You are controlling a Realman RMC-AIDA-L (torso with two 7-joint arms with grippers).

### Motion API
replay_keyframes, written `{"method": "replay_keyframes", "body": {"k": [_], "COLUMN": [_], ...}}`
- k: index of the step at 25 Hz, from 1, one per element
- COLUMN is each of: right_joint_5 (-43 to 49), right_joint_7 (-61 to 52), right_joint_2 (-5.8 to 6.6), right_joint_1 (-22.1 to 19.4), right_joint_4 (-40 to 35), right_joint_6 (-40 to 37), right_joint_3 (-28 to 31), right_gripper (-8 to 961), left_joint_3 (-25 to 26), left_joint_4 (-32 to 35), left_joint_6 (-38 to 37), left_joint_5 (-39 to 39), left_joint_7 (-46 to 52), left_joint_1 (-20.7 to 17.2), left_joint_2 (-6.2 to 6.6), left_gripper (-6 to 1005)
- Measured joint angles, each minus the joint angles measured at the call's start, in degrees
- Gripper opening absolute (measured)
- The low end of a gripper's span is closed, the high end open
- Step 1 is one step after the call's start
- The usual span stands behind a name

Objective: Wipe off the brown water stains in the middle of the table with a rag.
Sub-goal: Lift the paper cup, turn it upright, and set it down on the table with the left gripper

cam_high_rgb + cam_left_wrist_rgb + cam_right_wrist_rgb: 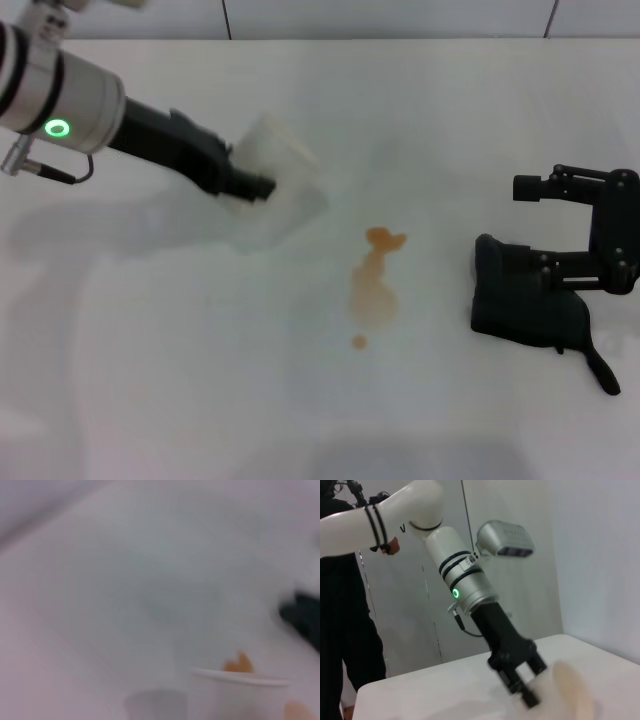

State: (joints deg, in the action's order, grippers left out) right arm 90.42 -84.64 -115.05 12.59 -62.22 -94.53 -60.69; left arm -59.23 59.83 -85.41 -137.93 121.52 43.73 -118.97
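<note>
A translucent white cup [283, 180] is gripped at its rim by the left end effector [258, 187], whose fingers are closing on it, and it is held tilted above the white tabletop [150, 380], to the left of the centre. In the right wrist view the same cup [567, 690] is seen clamped by that end effector [526, 690]. The brown water stains [373, 285] are spread in an irregular chain at the middle of the tabletop, with one small round droplet [358, 342] at the near end. The dark rag [525, 300] is lain on the tabletop well to the right of the stains, and the right end effector [545, 268] is held above it; its fingers are open.
</note>
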Motion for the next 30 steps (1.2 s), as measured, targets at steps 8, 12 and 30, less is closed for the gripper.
{"method": "replay_keyframes", "body": {"k": [8, 12, 30], "right_joint_5": [-0.1, -0.1, 0.1], "right_joint_7": [0.2, 0.4, 2.1], "right_joint_2": [-0.01, -0.07, -0.07], "right_joint_1": [1.0, 1.0, 1.2], "right_joint_4": [1.5, 1.6, 2.5], "right_joint_6": [0.8, 1.6, 5.2], "right_joint_3": [-0.3, -0.4, -1.5], "right_gripper": [825, 825, 825], "left_joint_3": [-0.4, -0.5, -0.3], "left_joint_4": [-0.5, -2.8, -22.0], "left_joint_6": [12.1, 15.2, 20.3], "left_joint_5": [13.5, 21.1, 44.2], "left_joint_7": [-10.1, -17.0, -53.7], "left_joint_1": [-8.8, -11.6, -15.1], "left_joint_2": [-0.21, -0.21, -0.29], "left_gripper": [562, 552, 542]}}
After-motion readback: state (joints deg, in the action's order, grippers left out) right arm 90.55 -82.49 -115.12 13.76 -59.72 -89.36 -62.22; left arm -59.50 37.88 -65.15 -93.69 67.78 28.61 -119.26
